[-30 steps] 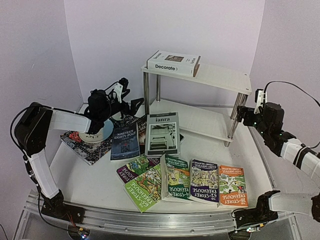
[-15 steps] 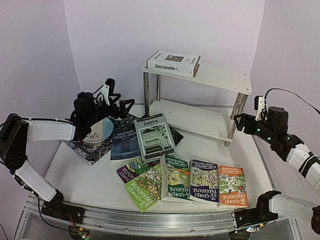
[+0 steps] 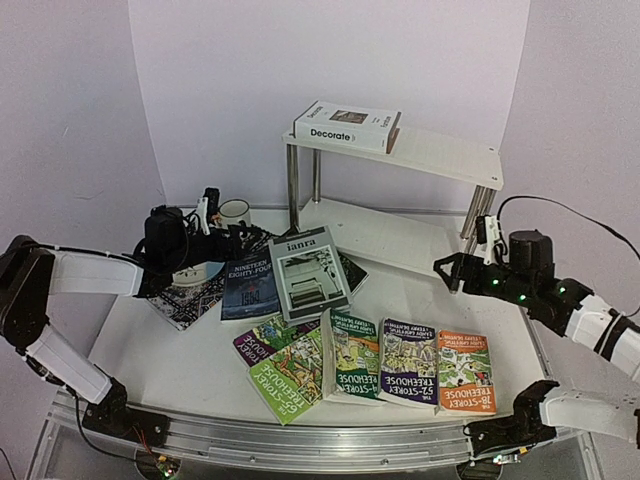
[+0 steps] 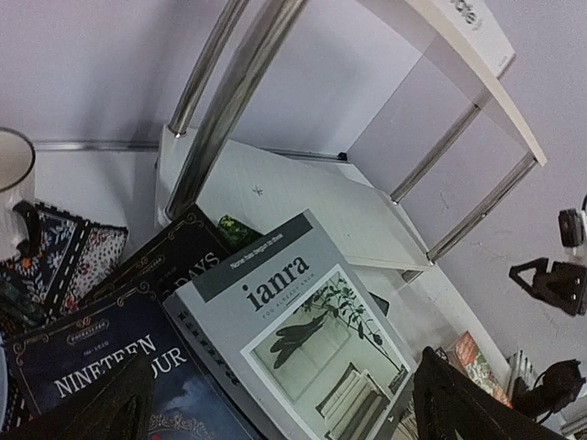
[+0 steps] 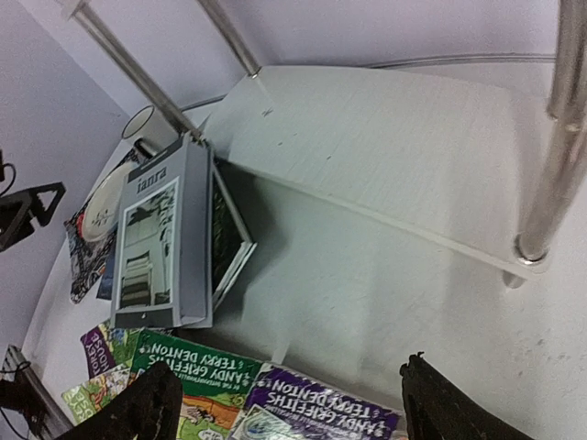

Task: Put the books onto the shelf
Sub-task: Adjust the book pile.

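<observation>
The shelf [image 3: 440, 155] stands at the back right with a white "Decorate" book [image 3: 345, 127] lying on its top board. Its lower board [image 5: 385, 147] is bare. A grey "ianra" book [image 3: 308, 275] lies tilted over dark novels [image 3: 250, 285]. In front of them Treehouse books lie flat: green [image 3: 350, 355], purple [image 3: 408, 362] and orange [image 3: 466, 372]. My left gripper [image 3: 240, 242] hovers open just left of the pile, and the ianra book [image 4: 303, 321] shows between its fingers [image 4: 468, 403]. My right gripper [image 3: 450, 268] is open by the shelf's front leg, above bare table and the purple book [image 5: 321, 417].
A patterned placemat [image 3: 185, 295] at the left carries a plate [image 3: 195, 270], and a white mug [image 3: 233, 211] stands behind it. Chrome shelf legs [image 3: 292, 185] rise close to the pile. A metal rail [image 3: 300, 440] runs along the near edge. Walls close in at the back and both sides.
My left arm has drawn back leftwards and lower, away from the grey book, which turned slightly. My right arm has moved left and down from beside the shelf leg, its jaws slightly narrower.
</observation>
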### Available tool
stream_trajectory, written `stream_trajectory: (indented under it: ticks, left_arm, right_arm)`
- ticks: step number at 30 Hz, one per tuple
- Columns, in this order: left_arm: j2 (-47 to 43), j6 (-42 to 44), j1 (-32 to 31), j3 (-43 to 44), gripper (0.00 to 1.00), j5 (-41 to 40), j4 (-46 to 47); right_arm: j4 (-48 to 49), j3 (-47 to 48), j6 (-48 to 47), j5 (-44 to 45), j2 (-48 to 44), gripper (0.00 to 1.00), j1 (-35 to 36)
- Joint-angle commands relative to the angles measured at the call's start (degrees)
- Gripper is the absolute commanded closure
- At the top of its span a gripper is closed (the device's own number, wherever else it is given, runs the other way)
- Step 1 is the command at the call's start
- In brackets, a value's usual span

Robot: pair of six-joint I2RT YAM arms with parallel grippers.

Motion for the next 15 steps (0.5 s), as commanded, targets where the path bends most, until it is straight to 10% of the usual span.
stream_trajectory:
  ticks: [1, 15]
  left_arm:
    - [2.26, -7.58, 2.12, 1.22, 0.00, 0.82, 0.07]
    - [-2.16, -9.01, 10.82, 0.58, 0.00, 0.17, -0.72]
  right_arm:
    - [5.94, -1.92, 4.73, 5.52, 3.74, 0.17, 7.35]
    - [19.72, 1.96, 8.81, 17.15, 23.25, 0.16, 26.71]
